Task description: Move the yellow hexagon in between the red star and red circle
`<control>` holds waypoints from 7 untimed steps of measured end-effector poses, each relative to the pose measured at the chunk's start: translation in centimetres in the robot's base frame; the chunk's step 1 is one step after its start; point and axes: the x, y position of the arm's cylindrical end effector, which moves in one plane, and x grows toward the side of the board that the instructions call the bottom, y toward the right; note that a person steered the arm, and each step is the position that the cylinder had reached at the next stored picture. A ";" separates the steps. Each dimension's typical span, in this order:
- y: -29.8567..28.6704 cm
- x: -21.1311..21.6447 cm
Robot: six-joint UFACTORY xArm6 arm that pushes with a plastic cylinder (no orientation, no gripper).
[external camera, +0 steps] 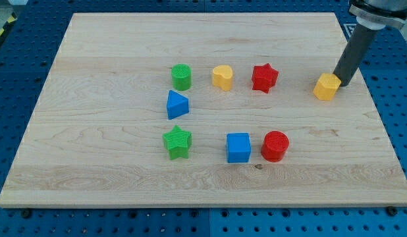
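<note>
At the view's upper right, my tip [342, 83] sits just beside the yellow hexagon [326, 87], on its right edge, seemingly touching it.

I run a bare rod with nothing to open or close, and it holds nothing. The hexagon lies well right of the red star [264, 78]; the red circle [275, 146] is lower, beside the blue cube [238, 147]. Left of the star sit a yellow heart [222, 77] and green cylinder [181, 77], with a blue triangle [177, 105] and green star [177, 142] below, all on the board [91, 171].
</note>
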 end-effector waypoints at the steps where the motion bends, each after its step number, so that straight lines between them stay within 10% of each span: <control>1: -1.6 0.2; 7: -5.7 5.3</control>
